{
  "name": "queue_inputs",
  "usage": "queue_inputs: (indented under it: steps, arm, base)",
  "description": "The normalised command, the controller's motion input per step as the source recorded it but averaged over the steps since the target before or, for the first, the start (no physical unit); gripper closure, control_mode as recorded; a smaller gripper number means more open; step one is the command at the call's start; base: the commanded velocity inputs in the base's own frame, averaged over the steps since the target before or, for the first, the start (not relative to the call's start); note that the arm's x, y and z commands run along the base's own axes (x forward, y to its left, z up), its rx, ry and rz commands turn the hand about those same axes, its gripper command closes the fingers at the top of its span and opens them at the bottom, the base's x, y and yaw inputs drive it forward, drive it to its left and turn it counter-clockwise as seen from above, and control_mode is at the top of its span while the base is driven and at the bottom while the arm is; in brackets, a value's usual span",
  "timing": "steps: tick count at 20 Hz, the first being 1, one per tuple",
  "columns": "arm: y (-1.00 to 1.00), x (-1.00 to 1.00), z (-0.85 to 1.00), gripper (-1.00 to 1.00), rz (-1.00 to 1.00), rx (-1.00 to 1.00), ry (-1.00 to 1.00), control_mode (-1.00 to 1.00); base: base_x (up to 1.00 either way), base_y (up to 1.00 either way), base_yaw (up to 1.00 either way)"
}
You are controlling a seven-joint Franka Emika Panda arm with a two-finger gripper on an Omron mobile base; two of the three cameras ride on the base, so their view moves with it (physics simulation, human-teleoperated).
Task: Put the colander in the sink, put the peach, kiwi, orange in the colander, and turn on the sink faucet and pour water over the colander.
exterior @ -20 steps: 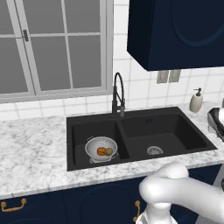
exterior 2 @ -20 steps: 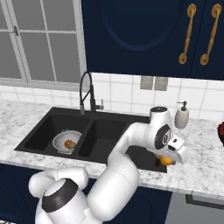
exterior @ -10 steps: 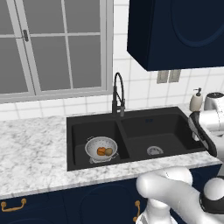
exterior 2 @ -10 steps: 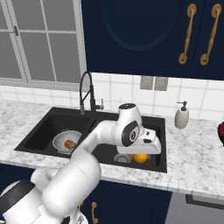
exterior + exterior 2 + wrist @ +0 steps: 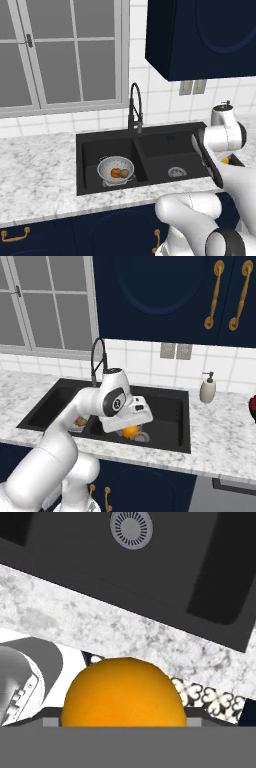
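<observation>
Marbled grey-white desk point(image 5: 40, 170) runs under a window, white tile behind, dark navy cabinets above and below; black double-basin sink point(image 5: 165, 132) set into it, black gooseneck sink faucet point(image 5: 135, 107) at the back between the basins, no water seen running. Beige soap bottle point(image 5: 207, 390) stands on the desk right of the sink. Colander point(image 5: 116, 169) sits in the left basin, already holding two fruits, one orange-coloured and one duller brown, probably the kiwi point(image 5: 124, 173). Hand point(image 5: 131, 431) hangs over the right basin near its round drain point(image 5: 131, 528), jaws spread wide around the orange point(image 5: 123, 693), which sits between them and looks carried clear of the basin floor. Key relation: colander lies to the hand's left, across the divider between basins, lower than the hand; my read is the coming move is a sideways carry over that divider, then a release above the bowl. Round fruit, no long axis to line up
</observation>
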Motion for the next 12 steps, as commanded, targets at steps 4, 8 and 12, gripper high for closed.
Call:
queue_inputs:
  steps: [4,8,12]
  arm:
    - [0.99,-0.15,0.02,1.0,0.23,0.05,0.0,-1.0]
    - [1.0,-0.03,0.0,1.0,0.12,0.02,-0.04,-1.0]
    - [1.0,0.02,0.0,1.0,0.03,0.02,0.0,-1.0]
  base:
    - [0.0,0.0,0.0]
    - [0.0,0.0,0.0]
    - [0.0,0.0,0.0]
